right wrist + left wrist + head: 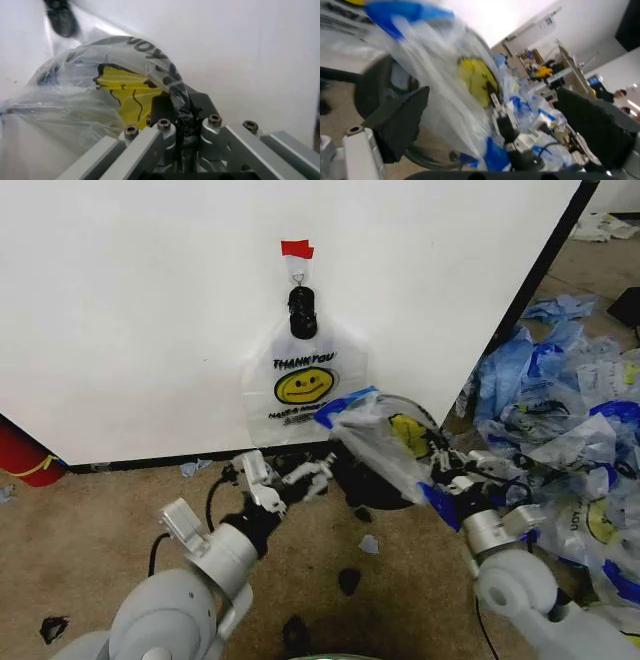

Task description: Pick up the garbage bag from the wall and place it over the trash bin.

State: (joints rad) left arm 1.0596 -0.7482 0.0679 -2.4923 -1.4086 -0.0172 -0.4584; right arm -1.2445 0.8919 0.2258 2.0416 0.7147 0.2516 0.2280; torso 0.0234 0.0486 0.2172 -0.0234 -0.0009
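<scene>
Two smiley-face bags matter here: one hangs flat on the wall (150,310) from a black clip (302,312) under a strip of red tape (297,249), its print upright and facing the room, and the garbage bag (385,442) being handled is stretched over the trash bin (375,485) just below and to the right of that hanging bag (305,375). Many more of the same bags lie in a loose pile (570,410) on the floor to the right of the bin, too jumbled to count. The handled bag's long axis slants from a blue-edged handle (345,405) raised near the hanging bag down to another blue edge low on the bin's right side, with its yellow face turned up and to the right. There are two grippers. The right gripper (448,465) sits at the bin's right side with its fingers pressed together on a fold of the garbage bag, as the right wrist view shows at close range (180,112). The left gripper (300,475) is at the bin's left side, its fingers spread apart, and in the left wrist view (495,123) the plastic hangs between them without being pinched. One red cylinder (22,452) stands at the wall far to the left of the bin.
</scene>
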